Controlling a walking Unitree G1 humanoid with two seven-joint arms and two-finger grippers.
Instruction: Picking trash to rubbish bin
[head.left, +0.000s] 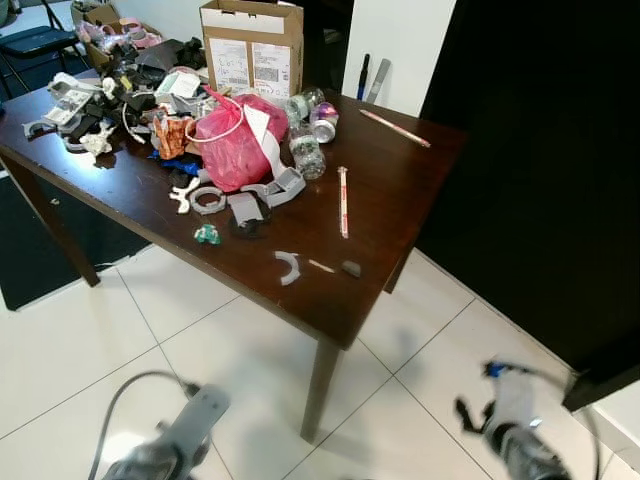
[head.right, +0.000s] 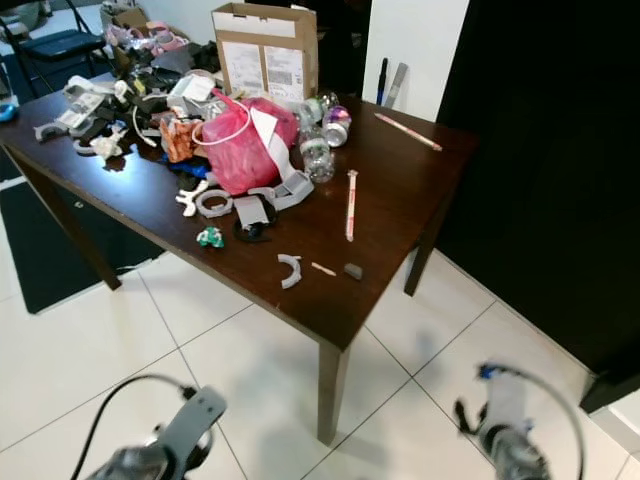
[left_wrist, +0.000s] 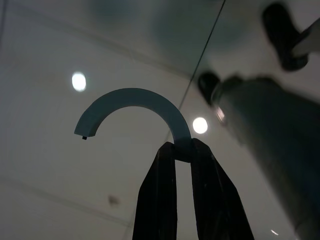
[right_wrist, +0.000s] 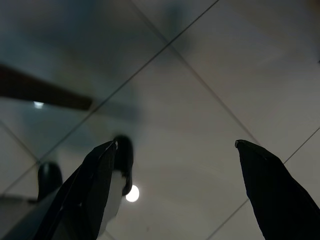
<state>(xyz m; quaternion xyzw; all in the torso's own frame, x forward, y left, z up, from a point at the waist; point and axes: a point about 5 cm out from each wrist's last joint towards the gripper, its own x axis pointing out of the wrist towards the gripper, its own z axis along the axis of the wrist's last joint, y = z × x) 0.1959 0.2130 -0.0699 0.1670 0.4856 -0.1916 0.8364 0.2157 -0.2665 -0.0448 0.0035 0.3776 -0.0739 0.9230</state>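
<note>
I am looking down at a dark wooden table (head.left: 400, 170) standing on white floor tiles (head.left: 100, 350). It is carrying a cardboard box (head.left: 252, 45), a pink bag (head.left: 235, 145), bottles (head.left: 306, 152) and grey scraps. My left gripper (left_wrist: 182, 152) is hanging low over the tiles, fingers clamped together on a grey curved piece (left_wrist: 131, 102). My right gripper (right_wrist: 175, 165) is hanging with its fingers wide apart.

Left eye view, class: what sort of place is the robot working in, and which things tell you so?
Probably a room in a home: white floor tiles, a dark wooden table piled with household trash such as a pink plastic bag and plastic bottles, and a cardboard box.
</note>
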